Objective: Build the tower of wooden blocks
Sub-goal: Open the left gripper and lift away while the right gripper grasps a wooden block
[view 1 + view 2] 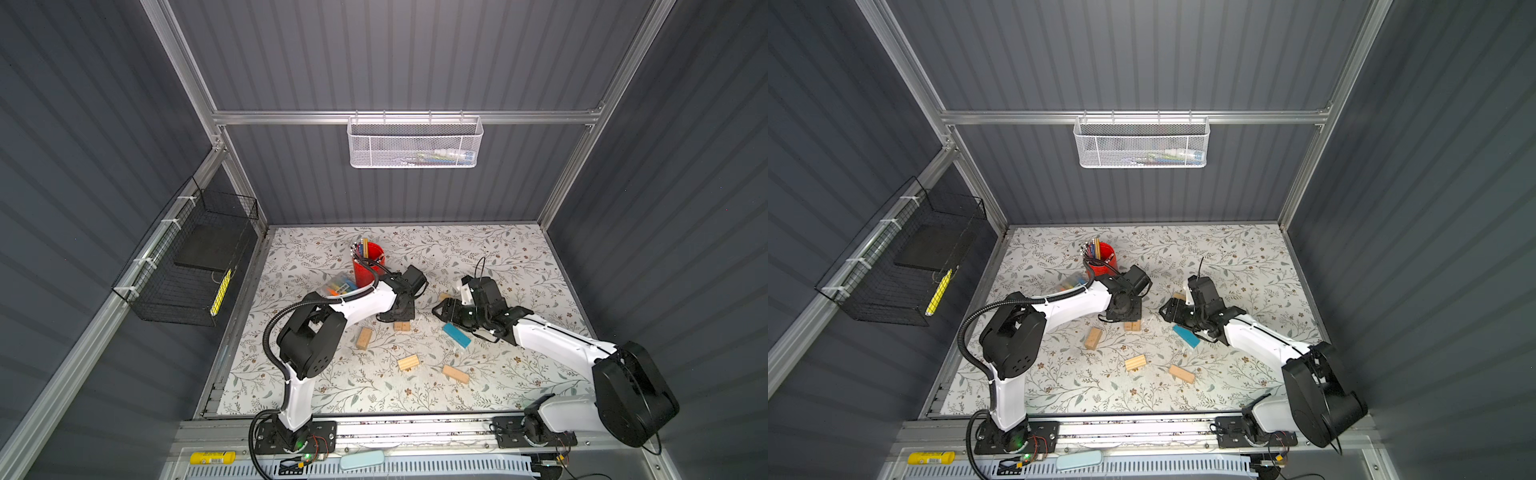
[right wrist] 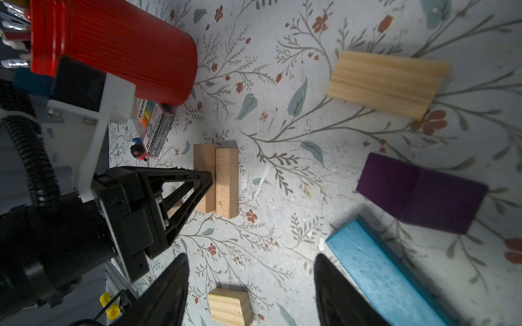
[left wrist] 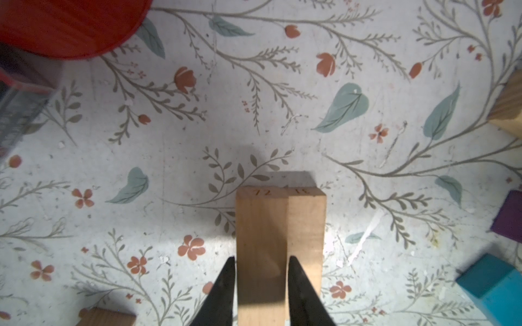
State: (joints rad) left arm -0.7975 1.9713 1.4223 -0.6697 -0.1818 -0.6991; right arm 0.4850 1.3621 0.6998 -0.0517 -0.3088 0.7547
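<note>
Tan brick (image 3: 261, 240) is pinched by the L gripper (image 3: 262, 257): jaws closed on it, one black finger (image 3: 223, 293) against each long side, near its wrist-side end. Long axis runs straight out from the jaws, in line w/ the fingers, far end pointing away from the wrist. It lies level at desk (image 1: 519, 270) height; can't tell if its underside rests there. Second brick (image 3: 306, 223) lies parallel, touching along one long side, far ends approx flush.

L arm: upper link rises from its base at the desk's near edge, elbow folded high, white forearm reaches toward desk ctr, wrist bent so the gripper points steeply down.

R arm comes in low from the other side, forearm slanting to ctr. R gripper (image 2: 250, 255) aims toward the L gripper, jaws spread wide, gripping nothing, short of the two bricks.

Blue block (image 2: 375, 273) lies just beside one R finger. Purple block (image 2: 421, 192) is beyond it, far brick (image 2: 387, 83) further out.

Red cup (image 2: 127, 50) & marker pack (image 2: 155, 124) sit ahead of the L jaws, off to one side.

On the base side of both grippers, well apart: elbow-side brick (image 1: 364, 338), middle brick (image 1: 408, 363), R-side brick (image 1: 456, 374).
</note>
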